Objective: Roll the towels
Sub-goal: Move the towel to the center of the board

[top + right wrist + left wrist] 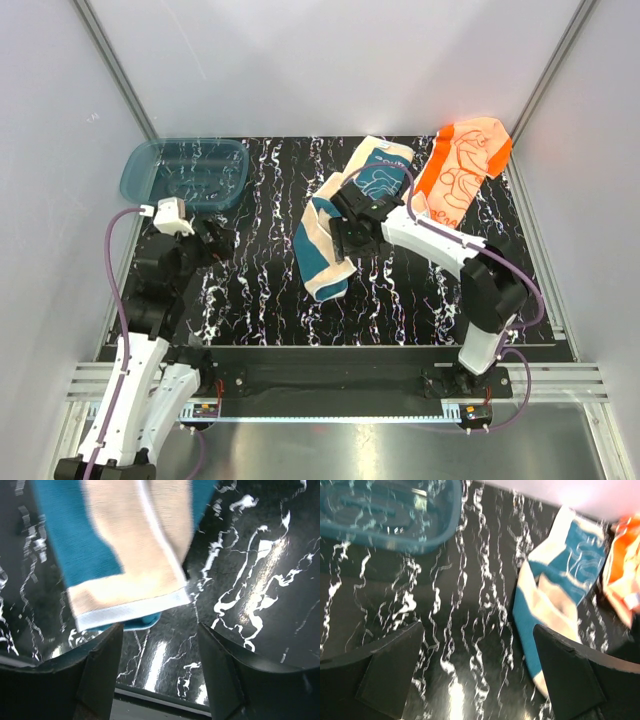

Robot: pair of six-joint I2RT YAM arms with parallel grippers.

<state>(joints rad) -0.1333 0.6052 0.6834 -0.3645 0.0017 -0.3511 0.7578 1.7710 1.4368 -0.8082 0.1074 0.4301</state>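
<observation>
A teal, beige and white towel (322, 250) lies lengthwise on the black marbled table (260, 290), folded and rumpled. It also shows in the left wrist view (555, 595) and the right wrist view (120, 555). An orange and white towel (462, 165) lies spread at the back right, its edge visible in the left wrist view (622, 575). My right gripper (352, 238) is open and empty, hovering over the middle of the teal towel; in the right wrist view (160, 675) its near end lies just ahead of the fingers. My left gripper (205, 240) is open and empty over bare table, also seen in its own wrist view (480, 680).
A translucent blue plastic basin (185, 172) stands at the back left corner, also in the left wrist view (390, 515). White walls enclose the table on three sides. A metal rail (330, 385) runs along the table's near edge.
</observation>
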